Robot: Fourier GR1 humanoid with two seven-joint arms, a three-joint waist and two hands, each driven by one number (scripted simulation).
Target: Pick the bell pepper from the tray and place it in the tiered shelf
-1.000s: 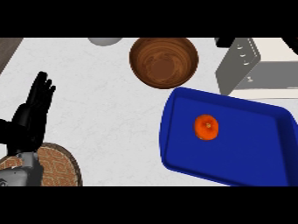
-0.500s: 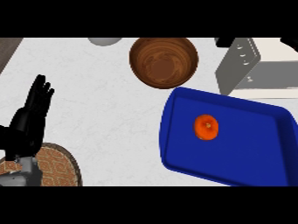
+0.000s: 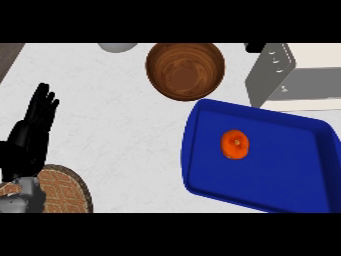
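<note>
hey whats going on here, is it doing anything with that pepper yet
Yes, it has carried the pepper to the shelf. Another item, round and orange, lies in the blue tray at the right of the counter. Only the left hand shows, open with fingers up at the left edge, resting above a woven mat. The right hand is out of view. A wooden bowl sits behind the tray, and the grey shelf stands at the upper right.

Bare counter point(image 3: 121, 125) left of tray point(image 3: 202, 150)
</note>
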